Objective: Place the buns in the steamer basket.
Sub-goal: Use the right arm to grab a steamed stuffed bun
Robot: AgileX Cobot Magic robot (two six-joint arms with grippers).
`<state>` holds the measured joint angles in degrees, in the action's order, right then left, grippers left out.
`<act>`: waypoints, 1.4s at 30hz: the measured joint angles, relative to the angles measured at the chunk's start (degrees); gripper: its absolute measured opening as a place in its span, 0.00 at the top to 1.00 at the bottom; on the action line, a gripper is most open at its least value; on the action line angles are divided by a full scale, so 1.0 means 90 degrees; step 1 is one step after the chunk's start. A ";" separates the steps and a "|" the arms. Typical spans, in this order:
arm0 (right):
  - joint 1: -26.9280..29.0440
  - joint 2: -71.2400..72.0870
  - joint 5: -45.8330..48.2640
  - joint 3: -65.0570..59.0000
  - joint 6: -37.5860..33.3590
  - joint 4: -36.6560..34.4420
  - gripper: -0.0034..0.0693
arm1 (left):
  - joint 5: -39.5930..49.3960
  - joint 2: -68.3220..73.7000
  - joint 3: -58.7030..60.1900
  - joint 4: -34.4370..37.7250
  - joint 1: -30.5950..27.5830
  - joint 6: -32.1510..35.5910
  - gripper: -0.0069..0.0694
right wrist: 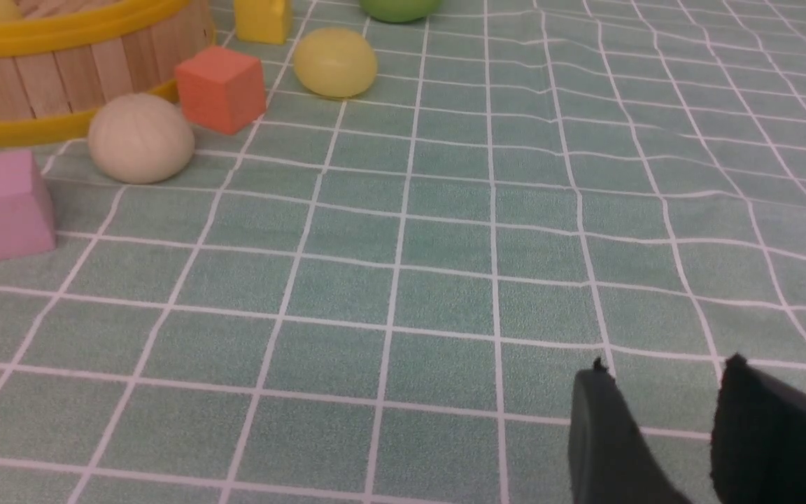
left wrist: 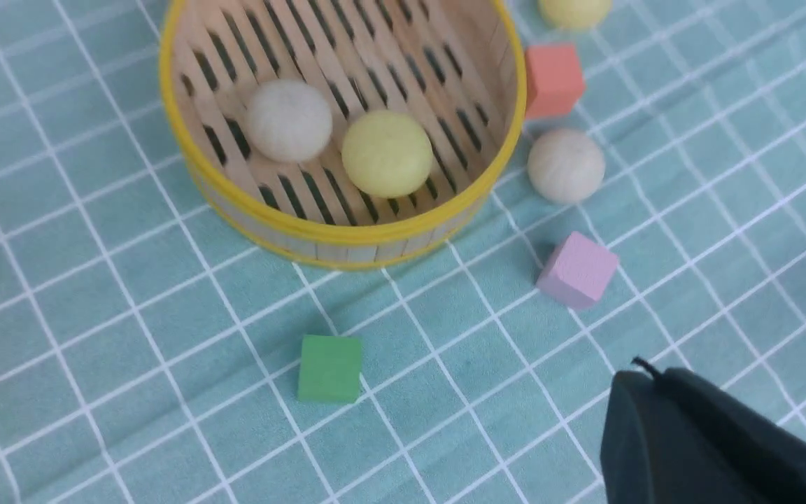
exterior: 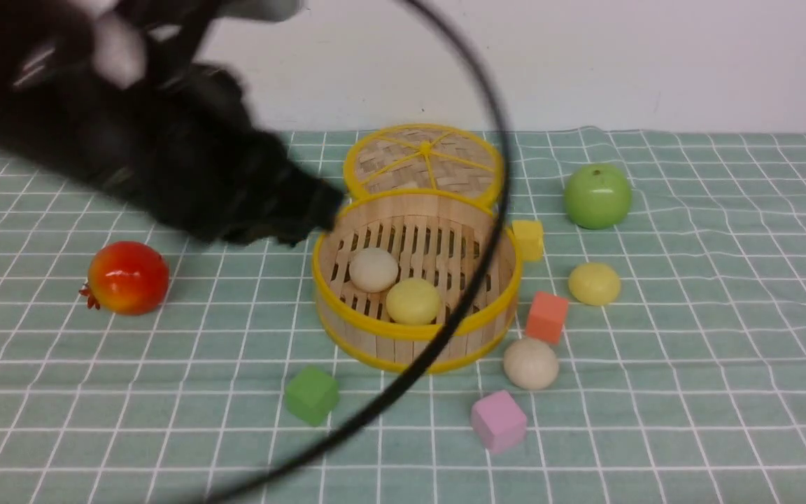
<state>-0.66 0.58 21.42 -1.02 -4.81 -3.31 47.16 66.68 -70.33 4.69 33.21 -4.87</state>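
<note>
Bamboo slats of the steamer basket (exterior: 413, 334) already carry two of the four buns. We see the inner off-white bun (exterior: 373, 269) and the inner yellow bun (exterior: 413, 300) lying close together on its floor, toward the near wall, so we judge the task about half done. Two are left on the checked cloth (exterior: 725, 364) to the basket's right. The outer off-white bun (exterior: 530, 363) sits just beside the basket's near right rim, close to the orange cube (exterior: 546, 317). The outer yellow bun (exterior: 594, 283) lies farther right, between that cube and the green apple (exterior: 597, 196). The left gripper (exterior: 298, 217) is a dark blur at the basket's left rim in the front view, and its wrist view shows only one dark finger (left wrist: 690, 434). That claw is together. The right gripper (right wrist: 665, 392) hangs low over bare cloth, well apart from both outer buns, its fingertips a little apart with nothing between them. Both remaining buns lie on the right arm's side, so we expect that arm to be better placed for them.
</note>
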 joint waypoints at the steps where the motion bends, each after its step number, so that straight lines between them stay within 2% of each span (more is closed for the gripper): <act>1: 0.0000 0.0000 0.0000 0.0000 0.0000 0.0000 0.62 | -0.0074 -0.0080 0.0202 0.0007 0.0000 0.0000 0.93; 8: 0.0000 0.0000 0.0000 0.0000 0.0000 0.0000 0.62 | -0.3000 -0.2668 0.3800 0.0168 0.0000 0.0005 0.93; 13: 0.0000 0.0000 0.0000 0.0000 0.0000 0.0000 0.62 | -0.4193 -0.3914 0.5360 0.0433 0.0000 0.0005 0.93; 19: 0.0000 0.0000 -0.0149 -0.0013 0.0024 0.0093 0.62 | -0.4549 -0.4770 0.5989 0.0501 0.0000 0.0005 0.93; 22: 0.0000 0.0000 -0.0461 -0.0044 0.0345 -0.0216 0.62 | -0.4551 -0.4872 0.5998 0.0501 0.0000 0.0005 0.93; 25: 0.0000 0.0000 -0.1115 -0.0044 0.1403 -0.1587 0.62 | -0.4545 -0.4884 0.6010 0.0501 0.0000 0.0005 0.93; 26: 0.0000 0.0000 -0.1183 -0.0044 0.1543 -0.1672 0.62 | -0.4545 -0.4884 0.6010 0.0501 0.0000 0.0005 0.93; 27: 0.0000 0.0000 -0.1452 -0.0044 0.2041 -0.2373 0.62 | -0.4545 -0.4884 0.6010 0.0501 0.0000 0.0005 0.93; 29: 0.0000 0.0000 -0.1759 -0.0044 0.2357 -0.2808 0.62 | -0.4545 -0.4884 0.6010 0.0501 0.0000 0.0005 0.93; 32: -0.0035 0.0000 -0.2042 -0.0016 0.2480 -0.3036 0.62 | -0.4545 -0.4884 0.6010 0.0501 0.0000 0.0005 0.93; 35: -0.0210 -0.0065 -0.1561 0.0278 0.2430 -0.2971 0.63 | -0.4541 -0.4884 0.6010 0.0501 0.0000 0.0005 0.93; 41: -0.1089 -0.2630 0.1448 0.2871 0.0864 -0.2080 0.76 | -0.4531 -0.4884 0.6010 0.0501 0.0000 0.0005 0.93; 42: -0.1106 -0.2857 0.1540 0.3049 0.0816 -0.2048 0.77 | -0.4524 -0.4884 0.6010 0.0501 0.0000 0.0005 0.93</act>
<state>-10.62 -25.13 35.28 26.42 2.54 -21.74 6.44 22.73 -16.24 9.20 33.21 -4.82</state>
